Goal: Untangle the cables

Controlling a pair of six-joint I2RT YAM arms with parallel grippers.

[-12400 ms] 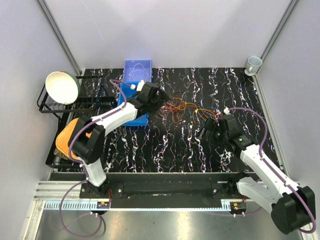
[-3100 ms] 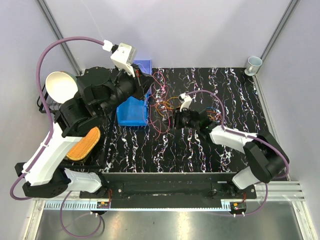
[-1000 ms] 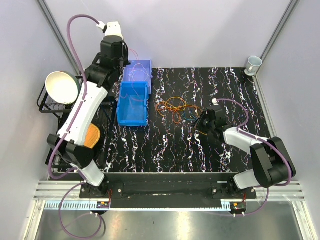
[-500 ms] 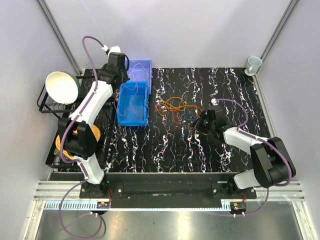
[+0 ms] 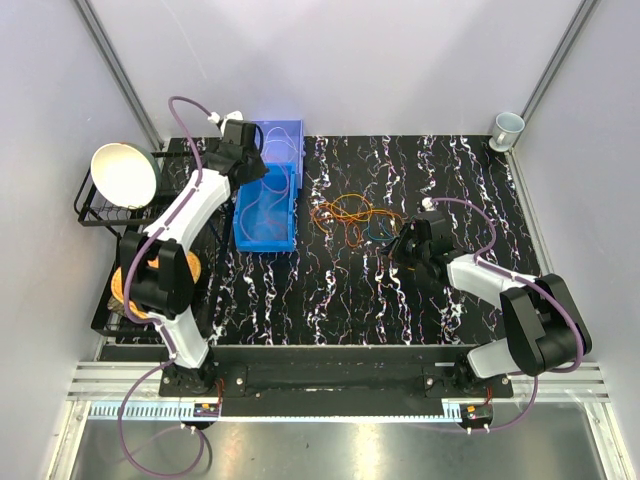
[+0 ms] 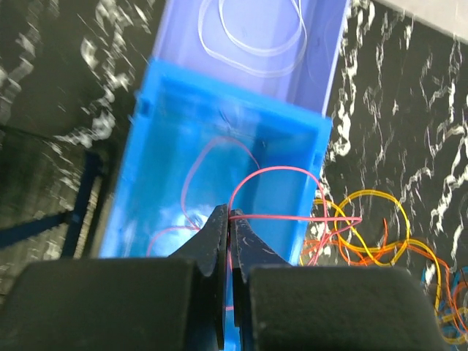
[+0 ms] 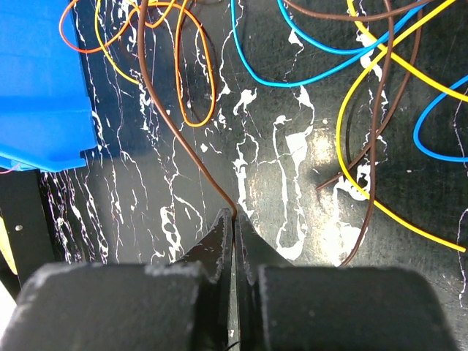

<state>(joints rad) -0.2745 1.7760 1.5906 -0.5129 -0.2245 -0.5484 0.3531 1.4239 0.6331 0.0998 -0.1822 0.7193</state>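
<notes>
Most cables (image 5: 350,215) lying tangled on table (image 5: 460,180), top view; left gripper (image 5: 252,165) hovering over bin (image 5: 262,235). Left wrist: jaws pinching pink wire (image 6: 278,172), looping into bin; pale wire (image 6: 252,44) lying beyond. Right wrist: right gripper (image 7: 234,219) clamping brown wire (image 7: 175,124); separating barely begun.

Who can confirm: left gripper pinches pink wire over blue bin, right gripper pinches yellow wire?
Wrong on colour: the right gripper pinches a brown wire, not yellow, per the right wrist view. The left gripper does pinch the pink wire over the blue bin.
</notes>
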